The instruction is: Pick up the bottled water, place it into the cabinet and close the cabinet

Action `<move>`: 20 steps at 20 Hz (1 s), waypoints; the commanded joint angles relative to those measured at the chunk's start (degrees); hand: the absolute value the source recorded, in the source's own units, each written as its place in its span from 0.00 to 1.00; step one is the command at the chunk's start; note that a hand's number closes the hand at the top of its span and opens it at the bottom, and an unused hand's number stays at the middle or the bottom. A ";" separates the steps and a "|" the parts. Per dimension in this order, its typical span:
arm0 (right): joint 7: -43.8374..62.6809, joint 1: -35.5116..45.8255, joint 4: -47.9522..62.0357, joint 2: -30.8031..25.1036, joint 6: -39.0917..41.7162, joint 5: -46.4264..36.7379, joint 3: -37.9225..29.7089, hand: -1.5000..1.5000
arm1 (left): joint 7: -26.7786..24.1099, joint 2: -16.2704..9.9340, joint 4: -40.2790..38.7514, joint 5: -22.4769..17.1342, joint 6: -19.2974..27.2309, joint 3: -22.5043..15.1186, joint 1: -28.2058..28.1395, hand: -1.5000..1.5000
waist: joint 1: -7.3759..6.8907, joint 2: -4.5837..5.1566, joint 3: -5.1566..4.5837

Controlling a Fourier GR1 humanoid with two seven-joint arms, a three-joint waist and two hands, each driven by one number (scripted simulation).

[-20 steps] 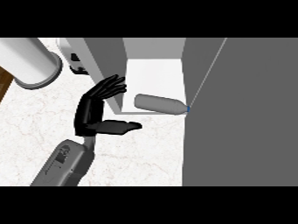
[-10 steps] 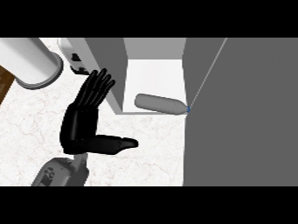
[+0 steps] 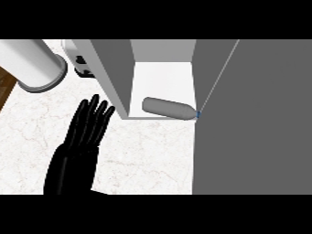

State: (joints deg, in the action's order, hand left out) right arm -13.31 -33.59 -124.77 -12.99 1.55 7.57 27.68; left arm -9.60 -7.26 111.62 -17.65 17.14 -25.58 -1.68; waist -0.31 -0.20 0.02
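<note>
A black hand (image 3: 77, 151), the only one in view, rises from the lower edge at about 7 o'clock over the white marble tabletop (image 3: 145, 155), its fingers (image 3: 94, 114) straight and slightly spread, tips aimed toward 12 o'clock and holding nothing. Which of the robot's hands it is cannot be told. The bottled water (image 3: 166, 108) lies on its side on the cabinet (image 3: 162, 80) floor, blue cap at the open front edge, just right of the fingertips. Half a second ago the thumb jutted sideways and grey forearm showed; now neither is visible. A white cylinder (image 3: 30, 61) stands at 10 o'clock.
</note>
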 commanded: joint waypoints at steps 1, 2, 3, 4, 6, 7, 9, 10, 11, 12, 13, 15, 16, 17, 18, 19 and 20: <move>4.02 1.49 -0.98 -1.73 0.93 -3.51 4.12 1.00 | -2.84 -2.38 6.58 0.43 -2.46 -3.30 -8.64 0.00 | -0.30 -0.01 -0.06; 6.13 0.97 -2.62 -3.41 2.03 -2.78 4.35 1.00 | -2.91 -4.58 9.01 -2.69 -4.59 -0.95 -10.98 0.00 | -0.61 -0.03 -0.09; 5.12 1.21 -0.66 -5.23 4.22 -1.55 2.83 1.00 | -5.36 -4.39 7.48 -2.25 -4.81 -0.62 -12.55 0.00 | -0.47 0.03 -0.07; 5.67 2.50 -1.67 -5.81 4.81 -3.51 4.24 1.00 | -4.32 -3.46 8.99 -1.17 -2.87 -0.56 -11.53 0.00 | -0.36 0.02 -0.05; 5.18 1.26 -4.10 -8.31 6.61 -5.64 6.26 1.00 | -4.41 -5.66 11.77 -3.02 -3.84 2.15 -14.57 0.00 | -0.27 -0.07 -0.06; 4.21 1.78 -2.62 -7.07 6.05 -8.77 9.44 1.00 | -7.23 -6.93 11.57 -4.62 -6.35 4.09 -16.48 0.00 | -0.41 -0.11 -0.10; 7.03 2.60 -5.18 -9.57 8.69 -6.48 9.09 1.00 | -8.94 -7.00 13.40 -4.08 -6.12 2.92 -21.37 0.00 | -0.90 -0.10 -0.10; 8.39 3.65 -3.79 -6.97 7.07 -6.98 10.78 1.00 | -7.50 -9.96 19.19 -6.92 -7.55 5.66 -24.47 0.00 | -1.47 -0.13 -0.10; 7.81 4.28 -3.47 -7.45 7.43 -9.12 11.57 1.00 | -10.39 -10.67 17.70 -6.80 -9.37 6.86 -26.19 0.00 | -1.33 -0.16 -0.12; 11.91 4.46 -7.47 -6.78 6.14 -9.62 12.81 1.00 | -9.60 -11.75 17.50 -10.26 -10.96 10.39 -26.31 0.00 | -1.01 -0.04 -0.16; 9.65 5.37 -6.47 -6.51 7.17 -10.36 13.85 1.00 | -10.23 -9.55 17.44 -6.97 -8.91 6.98 -26.77 0.00 | -0.71 -0.07 -0.09; 12.37 6.94 -6.95 -3.56 5.34 -13.67 17.74 1.00 | -9.53 -10.98 18.36 -9.58 -10.48 9.63 -27.65 0.00 | -0.75 -0.04 -0.13; 12.34 5.91 -8.48 -4.75 5.83 -14.93 18.25 1.00 | -11.04 -12.18 17.17 -12.47 -13.12 12.69 -29.12 0.00 | -0.83 -0.15 -0.19; 13.61 5.06 -10.95 -4.62 4.95 -15.51 18.18 1.00 | -8.74 -13.53 22.08 -13.64 -12.51 13.78 -31.05 0.00 | -0.97 -0.27 -0.17; 14.24 6.50 -9.43 -3.89 5.40 -15.71 18.86 1.00 | -10.29 -13.64 19.83 -15.45 -14.35 15.95 -30.78 0.00 | -1.30 -0.17 -0.22; 15.40 7.89 -8.35 -2.83 5.39 -16.18 19.57 1.00 | -8.98 -13.59 21.62 -14.57 -13.58 14.48 -31.32 0.00 | -1.38 -0.08 -0.16; 15.83 9.68 -6.44 -2.42 6.28 -15.27 18.91 1.00 | -10.97 -13.02 19.56 -15.19 -15.14 15.06 -31.21 0.00 | -1.62 0.05 -0.18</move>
State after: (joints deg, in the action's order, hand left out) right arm -0.46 -27.56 -132.17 -22.20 7.94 -5.66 33.66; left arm -19.34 -19.51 130.84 -30.19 4.57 -13.12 -30.84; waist -1.56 0.33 0.10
